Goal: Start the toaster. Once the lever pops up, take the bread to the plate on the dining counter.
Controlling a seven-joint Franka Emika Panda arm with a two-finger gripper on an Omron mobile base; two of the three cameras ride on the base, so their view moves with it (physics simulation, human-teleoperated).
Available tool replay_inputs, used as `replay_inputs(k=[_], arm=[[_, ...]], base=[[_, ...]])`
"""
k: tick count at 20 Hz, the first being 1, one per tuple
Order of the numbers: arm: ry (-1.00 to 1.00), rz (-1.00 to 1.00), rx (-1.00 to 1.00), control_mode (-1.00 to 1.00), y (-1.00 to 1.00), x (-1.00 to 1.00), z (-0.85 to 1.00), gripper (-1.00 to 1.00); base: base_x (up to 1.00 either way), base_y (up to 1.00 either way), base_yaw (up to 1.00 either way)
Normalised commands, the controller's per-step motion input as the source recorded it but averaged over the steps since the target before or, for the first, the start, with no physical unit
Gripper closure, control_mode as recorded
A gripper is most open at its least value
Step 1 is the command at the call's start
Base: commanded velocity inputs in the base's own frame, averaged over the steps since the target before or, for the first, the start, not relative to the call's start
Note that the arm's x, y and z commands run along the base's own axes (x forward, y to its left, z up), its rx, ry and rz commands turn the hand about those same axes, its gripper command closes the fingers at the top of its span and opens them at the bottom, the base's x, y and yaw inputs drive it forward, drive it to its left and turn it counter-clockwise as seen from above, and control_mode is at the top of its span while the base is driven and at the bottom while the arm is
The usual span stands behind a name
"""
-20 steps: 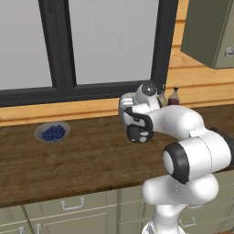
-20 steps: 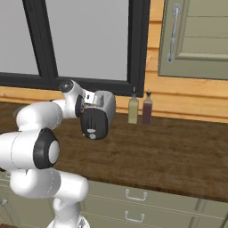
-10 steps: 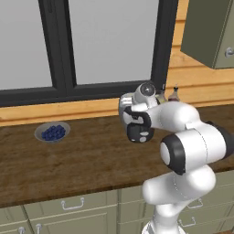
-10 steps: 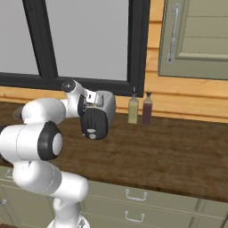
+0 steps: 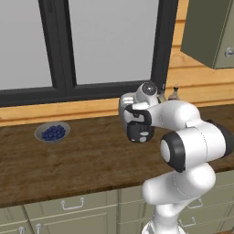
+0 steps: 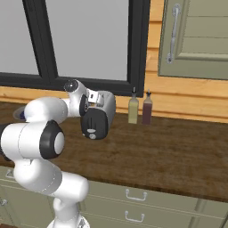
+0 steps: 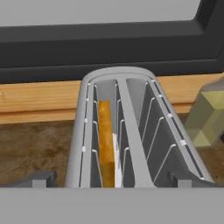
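The silver-white toaster [image 5: 132, 119] stands on the brown wooden counter [image 5: 82, 160] below the window, its black end panel [image 6: 94, 123] facing the base. Pale marks on that panel are too small to tell the lever from the dial. The bread [image 7: 105, 141], a tan slice seen edge-on, sits low in the toaster's [image 7: 118, 131] left slot. My gripper [image 7: 111, 181] hovers over the near end of the toaster, open, its fingertips [image 7: 40, 179] apart on either side of the body, holding nothing. The plate and the dining counter are out of view.
A small grey bowl of blue berries [image 5: 53, 132] sits on the counter to the left. Two bottles [image 6: 133, 109] stand just right of the toaster by the wall; one [image 7: 209, 114] is close beside it. A wall cabinet [image 6: 196, 38] hangs upper right.
The arm's elbow has swung slightly up and away from the cameras. The hand stays above the toaster with its jaws wide.
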Motion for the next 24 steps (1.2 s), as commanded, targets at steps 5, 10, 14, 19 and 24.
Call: replay_inputs(k=[5, 10, 14, 19, 24], arm=[[0.00, 0.00, 0.00, -1.00, 0.00, 0.00, 0.00, -1.00], [0.02, 0.00, 0.00, -1.00, 0.13, 0.00, 0.00, -1.00], [0.01, 0.00, 0.00, -1.00, 0.12, 0.00, 0.00, -1.00], [0.00, 0.00, 0.00, -1.00, 0.00, 0.00, 0.00, -1.00], [0.00, 0.01, 0.00, -1.00, 0.00, 0.00, 0.00, -1.00]], base=[[0.00, 0.00, 0.00], [0.00, 0.00, 0.00], [0.00, 0.00, 0.00], [0.00, 0.00, 0.00], [0.00, 0.00, 0.00]])
